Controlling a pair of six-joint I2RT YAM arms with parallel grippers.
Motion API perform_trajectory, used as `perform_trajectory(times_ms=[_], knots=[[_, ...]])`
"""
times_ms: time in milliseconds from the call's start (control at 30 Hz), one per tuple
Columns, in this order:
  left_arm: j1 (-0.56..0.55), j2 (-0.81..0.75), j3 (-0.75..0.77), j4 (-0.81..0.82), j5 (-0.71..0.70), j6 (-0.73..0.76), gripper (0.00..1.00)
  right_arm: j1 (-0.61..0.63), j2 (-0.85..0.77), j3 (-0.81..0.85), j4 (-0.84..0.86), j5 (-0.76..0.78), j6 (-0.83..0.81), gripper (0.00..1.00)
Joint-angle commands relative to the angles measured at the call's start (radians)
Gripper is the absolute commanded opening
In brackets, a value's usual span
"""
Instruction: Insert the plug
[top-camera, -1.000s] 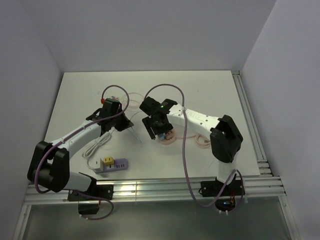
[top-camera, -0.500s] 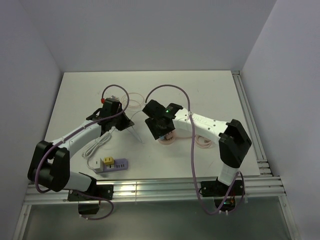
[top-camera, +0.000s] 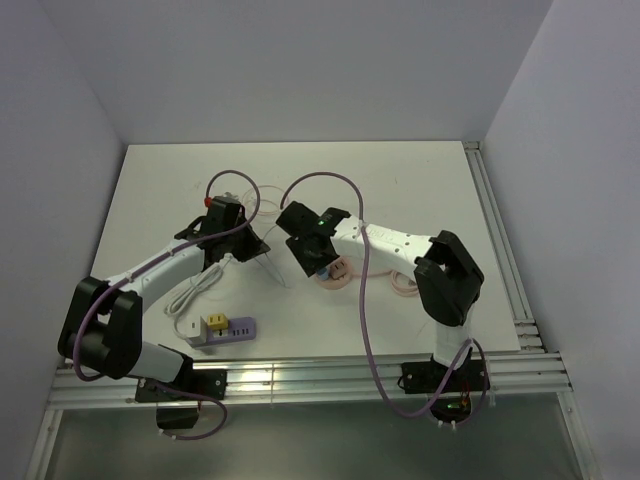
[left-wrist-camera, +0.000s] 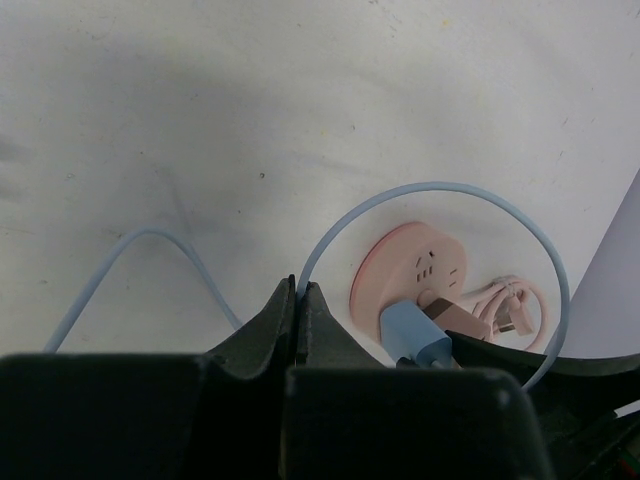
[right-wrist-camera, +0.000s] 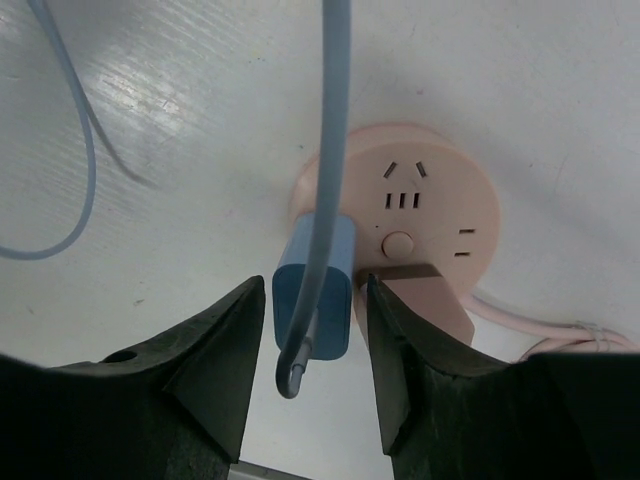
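Observation:
A blue plug (right-wrist-camera: 335, 290) stands in the round pink socket (right-wrist-camera: 440, 200), its blue cable (right-wrist-camera: 335, 120) rising from its back. My right gripper (right-wrist-camera: 313, 290) is open and straddles the plug, with a narrow gap on each side. From above, this gripper (top-camera: 318, 262) covers the plug at the socket (top-camera: 340, 274). My left gripper (left-wrist-camera: 297, 300) is shut on the blue cable (left-wrist-camera: 440, 187), which loops round past the socket (left-wrist-camera: 400, 260) to the plug (left-wrist-camera: 415, 335). That gripper (top-camera: 250, 243) sits left of the socket.
A purple and white power strip (top-camera: 222, 328) with a yellow adapter lies near the front left, its white cord (top-camera: 190, 292) beside it. The socket's pink cord (top-camera: 405, 285) coils to its right. A metal rail (top-camera: 500, 250) runs along the table's right edge.
My right gripper's jaws have narrowed around the blue plug, and the right arm's elbow has shifted. The left arm has stayed put, still pinching the cable.

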Motion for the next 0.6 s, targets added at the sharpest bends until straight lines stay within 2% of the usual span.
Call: perform_trajectory(times_ms=[0,67,100,200,333,567], knots=[[0.001,0.010,0.002,0.037,0.015,0.020,0.00,0.005,0.014,0.066,0.016,0.040,-0.019,0.46],[0.001,0.013,0.005,0.037,0.018,0.021,0.00,0.006,0.017,0.069,0.011,0.045,-0.016,0.32],[0.001,0.013,0.003,0.035,0.018,0.023,0.00,0.005,0.018,0.066,0.013,0.046,-0.016,0.17],[0.001,0.011,0.005,0.035,0.013,0.026,0.00,0.005,0.018,0.044,0.019,0.050,-0.016,0.00],[0.002,0.010,0.008,0.032,0.012,0.032,0.00,0.003,0.009,-0.006,0.056,0.048,-0.014,0.00],[0.001,0.033,0.011,0.035,0.015,0.035,0.00,-0.078,-0.029,-0.241,0.215,-0.078,0.026,0.00]])
